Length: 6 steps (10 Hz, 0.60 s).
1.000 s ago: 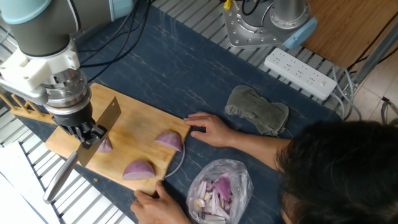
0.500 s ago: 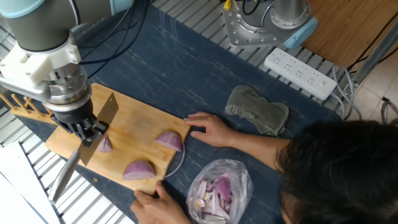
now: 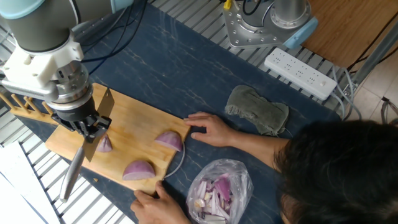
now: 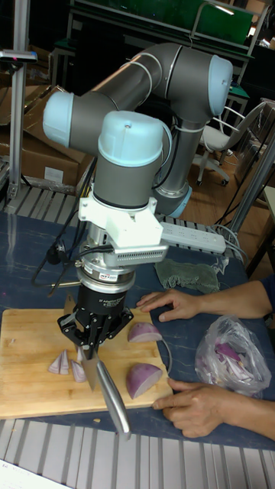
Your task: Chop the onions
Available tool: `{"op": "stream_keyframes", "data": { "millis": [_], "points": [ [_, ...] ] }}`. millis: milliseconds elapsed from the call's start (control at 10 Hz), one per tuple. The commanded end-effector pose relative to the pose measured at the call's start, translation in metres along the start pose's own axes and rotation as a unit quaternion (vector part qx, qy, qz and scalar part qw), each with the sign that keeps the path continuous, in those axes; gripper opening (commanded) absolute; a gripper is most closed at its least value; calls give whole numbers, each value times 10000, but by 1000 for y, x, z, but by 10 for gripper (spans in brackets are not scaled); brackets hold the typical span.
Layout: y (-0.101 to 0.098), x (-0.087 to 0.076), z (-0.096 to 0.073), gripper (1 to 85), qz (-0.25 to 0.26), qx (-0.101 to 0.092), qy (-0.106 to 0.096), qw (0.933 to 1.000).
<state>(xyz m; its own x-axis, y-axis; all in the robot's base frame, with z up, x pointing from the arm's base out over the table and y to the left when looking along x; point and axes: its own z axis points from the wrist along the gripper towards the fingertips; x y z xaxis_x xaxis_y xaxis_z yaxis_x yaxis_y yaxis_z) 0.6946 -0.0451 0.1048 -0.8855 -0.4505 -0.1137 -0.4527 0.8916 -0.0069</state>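
Observation:
My gripper is shut on a knife over the left part of the wooden cutting board. The blade points down at the board and the steel handle sticks out past the front edge. Small onion wedges lie right at the blade. Two bigger red onion pieces lie to the right: one by the board's far corner, one near its front edge.
A person's hands hold the board's right end. A clear bag of onion scraps lies to the right. A grey cloth and a white power strip lie further back.
The gripper has turned the knife: the handle swung rightward toward the board and the blade now shows narrower. The gripper shifted slightly right. Onions and hands stayed put.

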Motion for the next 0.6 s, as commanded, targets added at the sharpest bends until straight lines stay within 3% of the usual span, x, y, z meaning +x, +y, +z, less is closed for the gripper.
{"op": "stream_keyframes", "data": {
  "millis": [0, 500],
  "points": [
    [6, 5, 0, 10, -197, -144, 73, 9997],
    [4, 7, 9, 10, -110, -184, 86, 9997]
  ]
}}
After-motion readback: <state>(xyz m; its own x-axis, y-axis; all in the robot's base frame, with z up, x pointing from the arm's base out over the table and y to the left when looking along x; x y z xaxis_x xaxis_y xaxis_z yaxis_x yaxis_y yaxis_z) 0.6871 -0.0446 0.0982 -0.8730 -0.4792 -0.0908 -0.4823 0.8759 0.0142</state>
